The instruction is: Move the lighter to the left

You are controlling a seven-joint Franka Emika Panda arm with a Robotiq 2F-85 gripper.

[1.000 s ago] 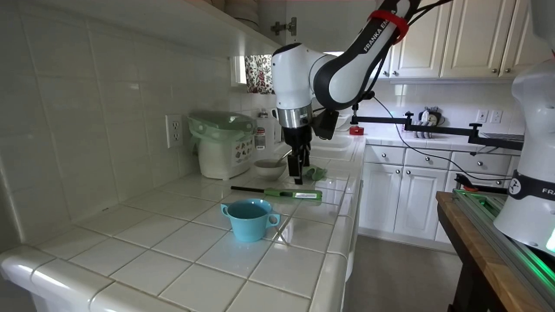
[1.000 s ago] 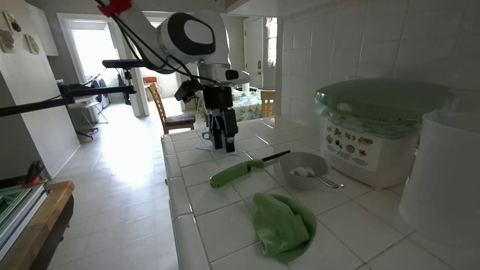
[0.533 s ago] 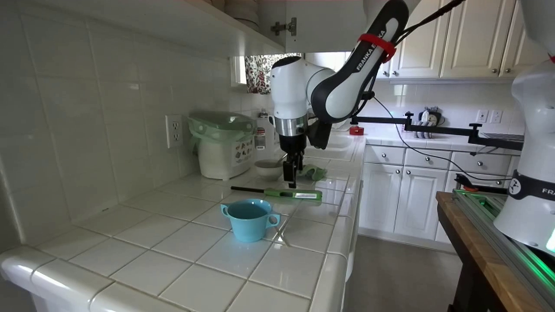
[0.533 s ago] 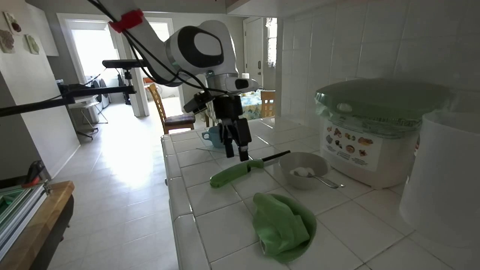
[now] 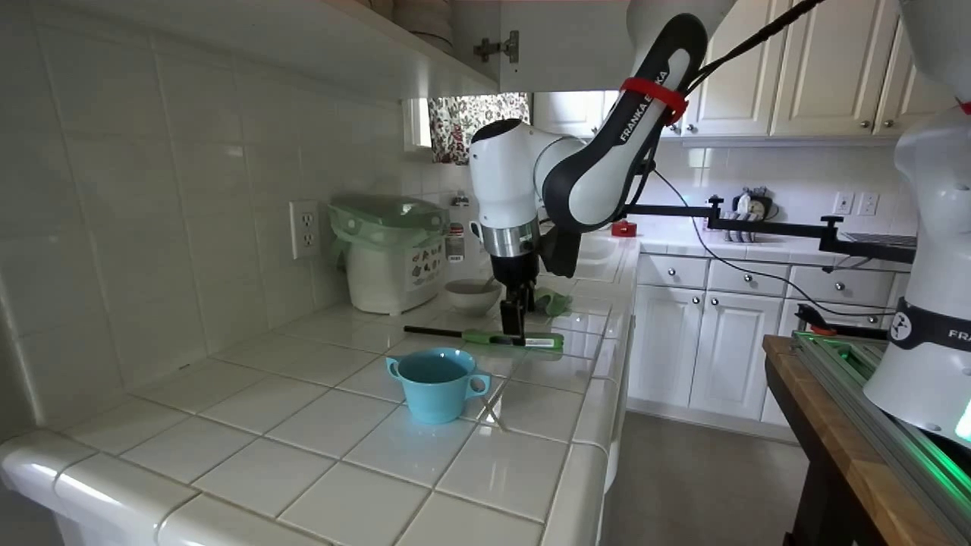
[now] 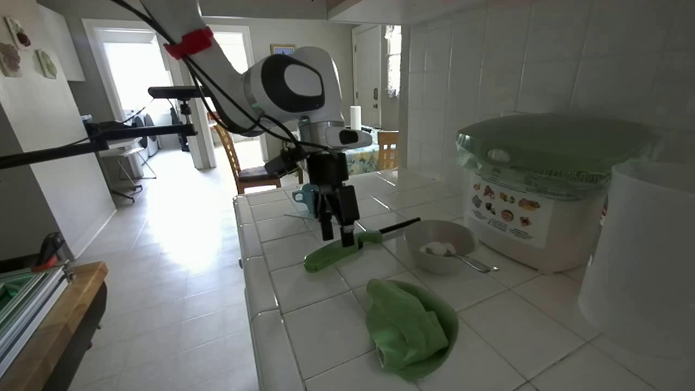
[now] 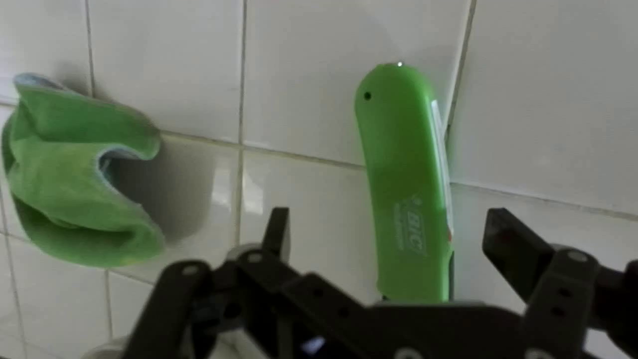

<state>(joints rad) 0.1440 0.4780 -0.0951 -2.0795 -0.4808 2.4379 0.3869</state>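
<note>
Seemingly I'm at the grasp: my hand [image 7: 389, 224], spread wide, flanks the lighter [image 7: 406, 182] and should next close.

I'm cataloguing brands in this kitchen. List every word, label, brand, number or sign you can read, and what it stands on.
"BIC": on the lighter; smaller print beside it is blurred.
"FRANKA": on the robot arm; a red strap partly hides what follows.
"FRA": on the black band round the base; the picture's edge cuts the rest.
Too small to read: bin label, bottle label, the lighter's white sticker.
No number is readable.
</note>
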